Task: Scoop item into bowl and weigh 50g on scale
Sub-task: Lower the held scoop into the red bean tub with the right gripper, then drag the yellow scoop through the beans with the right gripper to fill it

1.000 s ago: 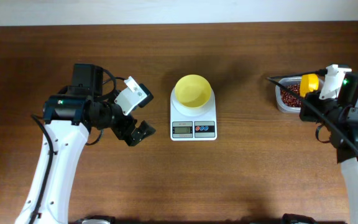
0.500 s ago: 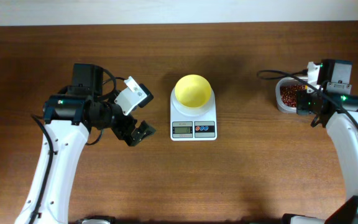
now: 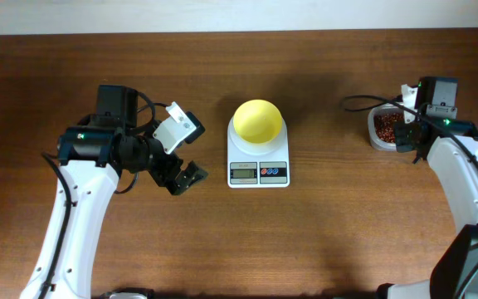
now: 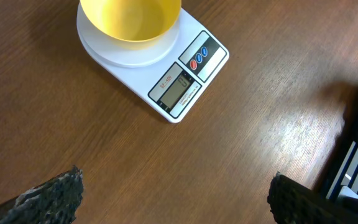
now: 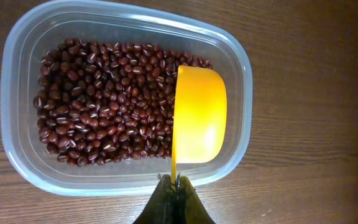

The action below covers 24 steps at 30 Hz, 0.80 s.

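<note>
overhead: found the left gripper [image 3: 182,179] spread wide and holding nothing, hanging over bare table [image 3: 305,241]. placed the bowl [image 3: 257,121] on the scale [image 3: 260,173], off to one side of those jaws and well apart from them. caught the right gripper [image 3: 407,137] at the edge of the clear tub [image 3: 374,139], jaws hidden under the wrist, so could not tell their state from above.

left wrist: showed both fingertips [image 4: 51,194] far apart at the bottom corners, only wood between. put the bowl ahead of the jaws and a little to one side, centred on the scale's round platform, display and coloured buttons turned toward the jaws. looked empty inside.

right wrist: showed the jaws pinched fully shut on the thin handle of the yellow scoop [image 5: 199,115]. held the cup straight ahead of the jaws, just above or touching the beans [image 5: 98,106]; could not tell which. saw none on the scoop. found them covering most of the tub floor, ahead and left of the jaws.

judged the beans light, hard, smooth and loose: prone to roll off a tilted scoop, hopeless to pinch, best dug up and carried level. judged the handle the right place to hold.
</note>
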Each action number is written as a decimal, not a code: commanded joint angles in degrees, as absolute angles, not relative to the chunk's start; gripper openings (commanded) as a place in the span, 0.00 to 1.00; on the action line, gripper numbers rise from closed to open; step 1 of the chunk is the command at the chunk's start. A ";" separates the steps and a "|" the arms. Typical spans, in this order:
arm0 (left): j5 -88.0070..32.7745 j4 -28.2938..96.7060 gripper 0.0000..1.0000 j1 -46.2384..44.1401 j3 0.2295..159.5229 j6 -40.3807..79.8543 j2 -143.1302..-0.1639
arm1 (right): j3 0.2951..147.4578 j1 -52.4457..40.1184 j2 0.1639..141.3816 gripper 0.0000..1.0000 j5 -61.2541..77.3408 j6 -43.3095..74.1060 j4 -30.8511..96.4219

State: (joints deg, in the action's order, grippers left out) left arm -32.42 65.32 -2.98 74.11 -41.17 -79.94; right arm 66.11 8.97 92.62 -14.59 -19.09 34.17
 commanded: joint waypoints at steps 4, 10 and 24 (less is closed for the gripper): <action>-33.23 65.23 0.99 -2.87 74.15 -42.30 -80.03 | 66.87 12.97 93.19 0.04 -12.56 -19.29 32.67; -33.23 65.23 0.99 -2.87 74.15 -42.30 -80.03 | 66.87 15.46 93.25 0.04 -5.10 -19.27 33.21; -33.23 65.23 0.99 -2.87 74.15 -42.30 -80.03 | 66.89 15.49 96.38 0.04 6.31 -13.63 38.39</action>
